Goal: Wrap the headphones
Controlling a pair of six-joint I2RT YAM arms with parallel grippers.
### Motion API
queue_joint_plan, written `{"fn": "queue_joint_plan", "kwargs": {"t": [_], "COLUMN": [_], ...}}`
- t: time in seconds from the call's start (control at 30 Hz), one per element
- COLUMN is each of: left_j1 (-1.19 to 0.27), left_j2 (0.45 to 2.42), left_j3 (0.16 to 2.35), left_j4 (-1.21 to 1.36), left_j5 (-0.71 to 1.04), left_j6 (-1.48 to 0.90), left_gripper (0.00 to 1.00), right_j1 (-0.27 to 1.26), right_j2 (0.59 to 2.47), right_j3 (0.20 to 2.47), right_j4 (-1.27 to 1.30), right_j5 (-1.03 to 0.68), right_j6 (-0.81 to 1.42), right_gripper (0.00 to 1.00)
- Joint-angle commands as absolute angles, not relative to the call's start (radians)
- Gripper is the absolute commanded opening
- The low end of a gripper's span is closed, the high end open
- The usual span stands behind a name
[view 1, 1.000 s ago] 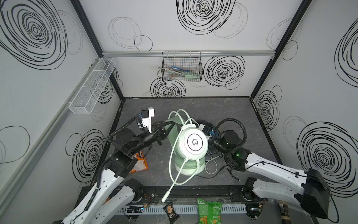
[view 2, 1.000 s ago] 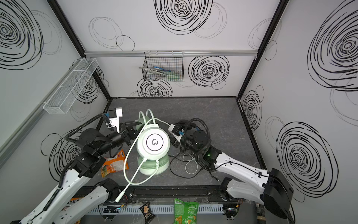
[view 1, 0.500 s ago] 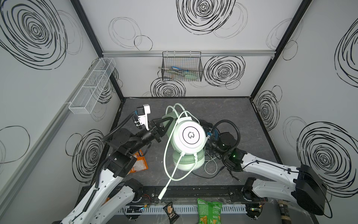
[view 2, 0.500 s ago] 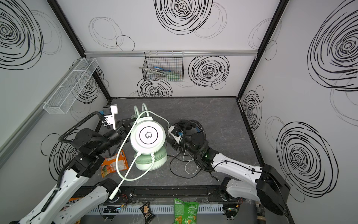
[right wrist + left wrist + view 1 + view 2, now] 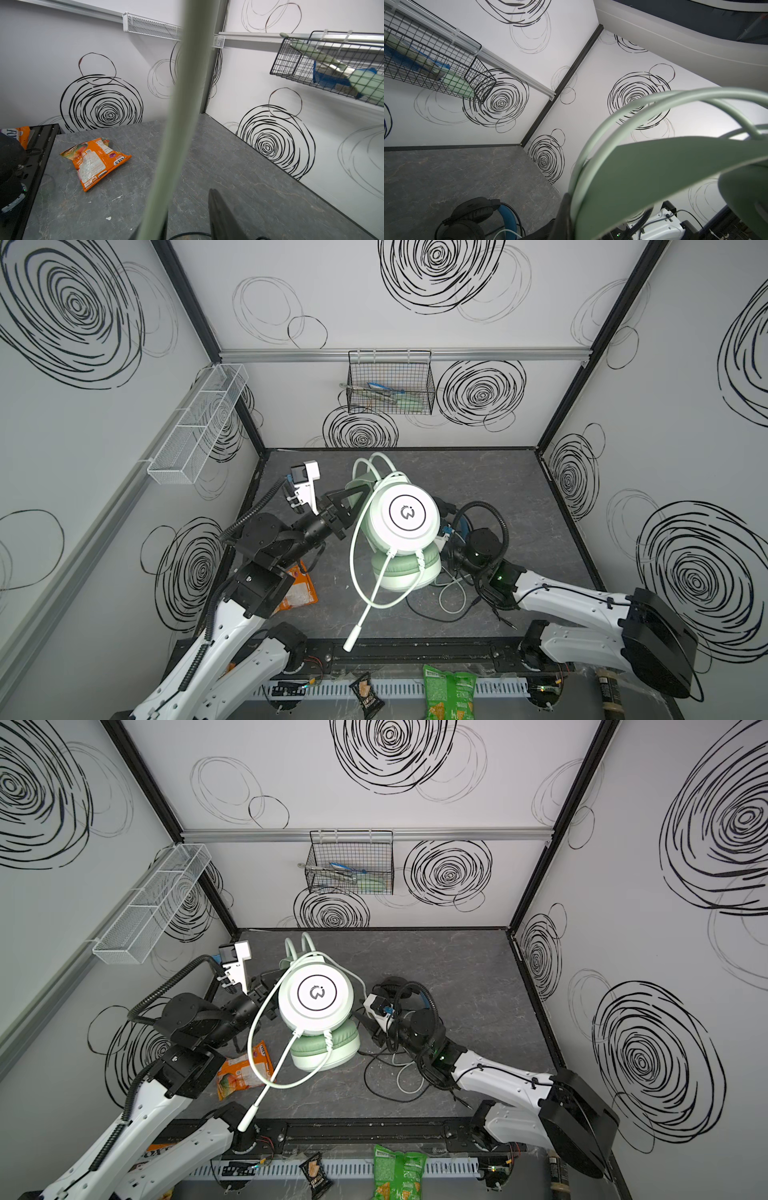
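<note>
The mint-green headphones (image 5: 405, 512) hang above the table, one ear cup facing up with the other (image 5: 405, 574) below it. My left gripper (image 5: 353, 499) (image 5: 571, 204) is shut on their green headband (image 5: 654, 176). Their white cable (image 5: 353, 551) loops down the left side, and the mic boom (image 5: 365, 614) points toward the front edge. The black headphones (image 5: 392, 986) (image 5: 467, 218) with a blue-lined band lie on the table behind my right arm. My right gripper (image 5: 187, 207) is open low beside the mint ear cups, with a blurred mint strand (image 5: 182, 104) crossing in front of one finger.
An orange snack bag (image 5: 297, 593) (image 5: 93, 160) lies at the table's left. Loose white and black cables (image 5: 451, 597) trail on the table under my right wrist. A black wire basket (image 5: 390, 385) hangs on the back wall and a white mesh shelf (image 5: 195, 427) on the left wall.
My left gripper has carried the mint headphones a little higher and toward the back left. My right gripper has edged closer to them and its jaws have narrowed.
</note>
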State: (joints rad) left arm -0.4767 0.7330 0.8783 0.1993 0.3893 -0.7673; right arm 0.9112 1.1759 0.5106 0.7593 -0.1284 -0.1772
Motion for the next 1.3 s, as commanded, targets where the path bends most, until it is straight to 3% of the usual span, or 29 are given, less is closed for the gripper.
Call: {"fn": "queue_joint_plan", "kwargs": {"t": [0.0, 0.17, 0.6, 1.0, 1.27], "left_j1": [-0.470, -0.454, -0.442, -0.437, -0.432], "left_j2": [0.720, 0.716, 0.732, 0.717, 0.714], "left_j3": [0.933, 0.923, 0.860, 0.807, 0.781], "left_j4": [0.324, 0.336, 0.434, 0.450, 0.333], "left_j5": [0.350, 0.337, 0.297, 0.236, 0.087], "left_j6": [-0.835, -0.863, -0.984, -1.037, -1.022], "left_gripper": [0.00, 0.00, 0.00, 0.00, 0.00], "right_j1": [0.907, 0.907, 0.924, 1.049, 1.238], "right_j2": [1.180, 1.177, 1.219, 1.209, 1.259], "right_j3": [0.496, 0.484, 0.519, 0.534, 0.613], "right_j4": [0.823, 0.826, 0.771, 0.683, 0.506], "right_j5": [-0.132, -0.127, -0.048, 0.156, 0.418], "right_j6": [-0.153, -0.144, -0.114, -0.171, -0.201], "right_gripper": [0.36, 0.33, 0.00, 0.00, 0.00]}}
